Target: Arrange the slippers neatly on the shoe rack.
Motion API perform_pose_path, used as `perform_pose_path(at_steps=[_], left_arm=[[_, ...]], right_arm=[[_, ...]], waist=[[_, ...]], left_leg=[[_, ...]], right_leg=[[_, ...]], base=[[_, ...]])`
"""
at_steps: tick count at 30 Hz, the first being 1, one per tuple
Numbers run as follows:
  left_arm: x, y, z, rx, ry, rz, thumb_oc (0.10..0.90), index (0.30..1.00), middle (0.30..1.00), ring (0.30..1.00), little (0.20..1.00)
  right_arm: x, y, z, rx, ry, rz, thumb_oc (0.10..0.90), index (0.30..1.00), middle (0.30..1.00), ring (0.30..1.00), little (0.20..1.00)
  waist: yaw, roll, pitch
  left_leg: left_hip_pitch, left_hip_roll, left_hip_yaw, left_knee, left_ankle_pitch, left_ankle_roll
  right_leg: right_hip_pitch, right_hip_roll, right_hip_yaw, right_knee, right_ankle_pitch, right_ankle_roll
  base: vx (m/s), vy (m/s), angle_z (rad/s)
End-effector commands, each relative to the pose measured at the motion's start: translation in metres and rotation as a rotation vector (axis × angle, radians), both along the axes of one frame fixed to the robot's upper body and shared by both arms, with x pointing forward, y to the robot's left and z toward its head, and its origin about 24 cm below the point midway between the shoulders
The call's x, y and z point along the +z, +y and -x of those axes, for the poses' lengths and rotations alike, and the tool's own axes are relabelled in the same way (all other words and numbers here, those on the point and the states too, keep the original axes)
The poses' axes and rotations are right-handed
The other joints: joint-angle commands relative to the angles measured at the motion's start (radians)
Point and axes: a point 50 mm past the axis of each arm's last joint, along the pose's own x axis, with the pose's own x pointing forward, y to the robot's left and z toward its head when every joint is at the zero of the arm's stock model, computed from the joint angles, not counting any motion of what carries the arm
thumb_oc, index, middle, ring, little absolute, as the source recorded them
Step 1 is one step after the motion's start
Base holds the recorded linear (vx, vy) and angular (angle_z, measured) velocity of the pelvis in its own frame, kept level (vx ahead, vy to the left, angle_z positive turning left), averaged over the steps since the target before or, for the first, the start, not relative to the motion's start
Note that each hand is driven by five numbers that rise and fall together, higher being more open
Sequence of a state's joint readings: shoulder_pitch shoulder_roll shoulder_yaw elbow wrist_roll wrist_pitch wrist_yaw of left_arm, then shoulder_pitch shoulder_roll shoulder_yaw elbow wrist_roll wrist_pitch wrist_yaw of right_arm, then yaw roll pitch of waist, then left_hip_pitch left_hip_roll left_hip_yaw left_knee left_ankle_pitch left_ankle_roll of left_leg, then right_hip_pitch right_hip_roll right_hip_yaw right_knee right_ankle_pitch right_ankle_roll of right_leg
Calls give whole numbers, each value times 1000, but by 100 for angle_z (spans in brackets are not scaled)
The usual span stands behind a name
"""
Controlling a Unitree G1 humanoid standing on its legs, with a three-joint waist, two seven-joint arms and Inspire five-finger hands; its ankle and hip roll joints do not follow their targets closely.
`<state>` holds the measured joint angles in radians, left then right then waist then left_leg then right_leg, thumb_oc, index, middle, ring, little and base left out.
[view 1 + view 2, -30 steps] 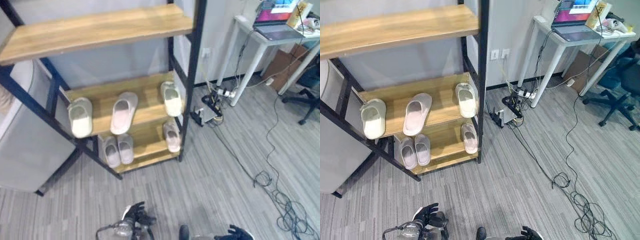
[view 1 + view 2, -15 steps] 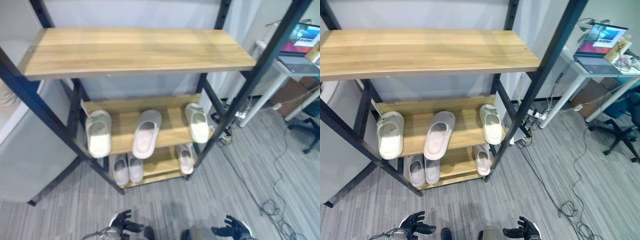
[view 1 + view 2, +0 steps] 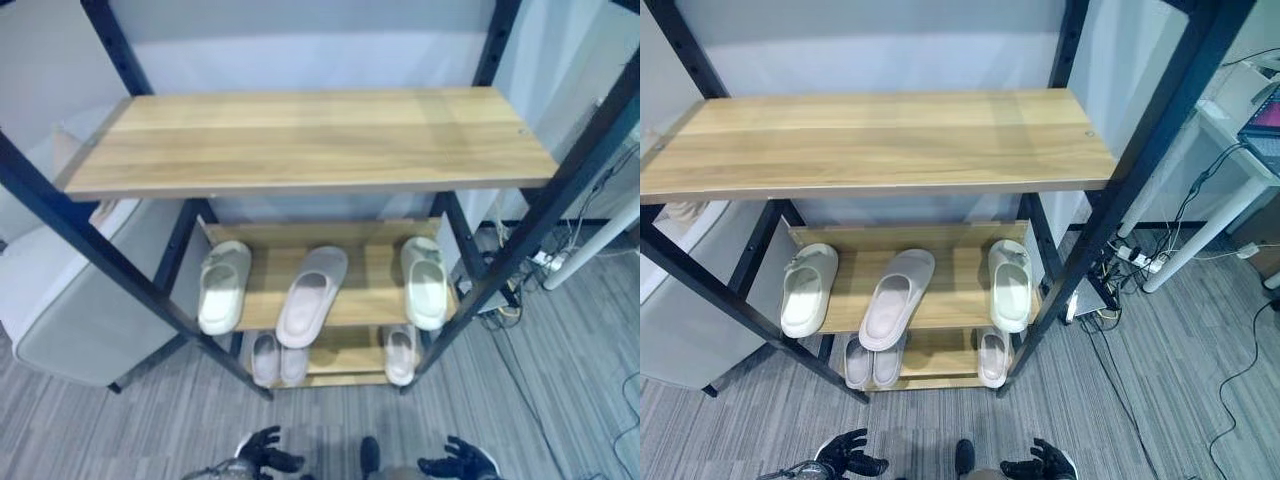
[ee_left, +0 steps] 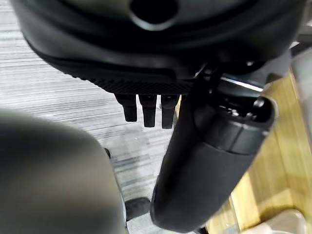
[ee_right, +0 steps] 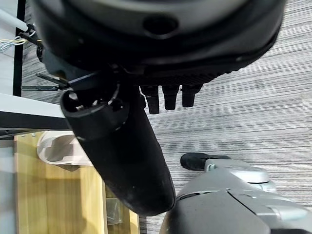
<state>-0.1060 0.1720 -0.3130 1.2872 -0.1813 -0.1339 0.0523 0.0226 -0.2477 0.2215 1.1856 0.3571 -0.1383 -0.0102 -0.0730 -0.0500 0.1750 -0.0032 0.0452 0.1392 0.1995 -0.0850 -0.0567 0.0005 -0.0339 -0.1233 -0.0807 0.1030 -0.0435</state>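
Slippers were all parked on the shoe rack (image 3: pixel 560 185) already, just not tidy. Nearest to the robot, both robot hands hung low over the grey floor (image 3: pixel 1160 400) in front of the rack: the left robot hand (image 3: pixel 262 457) and the right robot hand (image 3: pixel 458 462), each with loose, spread fingers and nothing in them.

Next out, the bottom shelf (image 3: pixel 930 362) had a pale pair (image 3: pixel 871 361) side by side at its left end and a single slipper (image 3: pixel 990 355) at the right end. The middle shelf (image 3: pixel 960 290) carried a cream slipper (image 3: pixel 224 285) at its left edge, a pinkish one (image 3: pixel 311 295) angled in the middle and another cream one (image 3: pixel 425 281) at the right edge. The top shelf (image 3: pixel 300 135) was bare.

I'd guess the reach hadn't started. Best bet: go for the crooked middle one, grip it across the strap, and square it to the front edge beside a match.
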Motion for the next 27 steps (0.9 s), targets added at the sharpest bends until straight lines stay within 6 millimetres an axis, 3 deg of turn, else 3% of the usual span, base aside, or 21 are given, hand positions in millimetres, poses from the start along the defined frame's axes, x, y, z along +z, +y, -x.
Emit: perform_pose_path(at_steps=[1,2,3,7,13,18,20,27], left_arm=[[1,-1,-3,-36,-25,-17,800,900,900,900,900],[1,-1,-3,-36,-25,-17,800,900,900,900,900],[1,-1,-3,-36,-20,-21,800,900,900,900,900],[1,-2,-4,-48,-22,-22,800,900,900,900,900],[8,6,-18,-49,-69,-46,800,900,900,900,900],[13,13,-26,-24,-118,-51,800,900,900,900,900],[15,9,-28,-29,-151,-29,800,900,900,900,900],[22,-9,-40,-81,-232,34,800,900,900,900,900]], right_arm=[[4,-18,1,-1,-5,52,800,900,900,900,900],[4,-18,1,-1,-5,52,800,900,900,900,900],[4,-18,1,-4,-5,53,800,900,900,900,900],[3,-15,4,7,9,47,800,900,900,900,900],[6,-4,-17,44,-40,25,800,900,900,900,900],[5,0,-17,50,-48,16,800,900,900,900,900],[4,-2,-12,52,-31,27,800,900,900,900,900],[5,-5,-11,54,-39,38,800,900,900,900,900]], waist=[[11,4,-4],[11,4,-4],[16,3,-6],[12,1,-13],[18,1,8],[32,12,-2],[55,10,-25],[71,19,-52]], left_leg=[[-62,38,-31,-39,36,-31],[-61,38,-31,-39,36,-31],[-56,32,-79,-58,42,-38],[-46,10,-99,-92,33,-26],[-59,-7,-47,-122,37,11],[-56,-11,-22,-152,53,28],[-43,-15,-4,-183,69,24],[-22,2,5,-261,132,-3]], right_leg=[[35,-25,36,111,-176,119],[35,-25,36,111,-176,119],[34,-25,50,107,-177,122],[30,-41,76,106,-168,139],[-61,-76,115,173,-145,184],[-43,-64,77,259,-173,190],[-1,-76,-5,213,-184,184],[59,-63,-34,69,-167,174]], base=[[67,71,-1],[66,95,-4],[40,63,-7],[73,150,-37],[-56,137,-37],[-45,69,-28],[-15,-10,-19],[-31,-84,-9]])
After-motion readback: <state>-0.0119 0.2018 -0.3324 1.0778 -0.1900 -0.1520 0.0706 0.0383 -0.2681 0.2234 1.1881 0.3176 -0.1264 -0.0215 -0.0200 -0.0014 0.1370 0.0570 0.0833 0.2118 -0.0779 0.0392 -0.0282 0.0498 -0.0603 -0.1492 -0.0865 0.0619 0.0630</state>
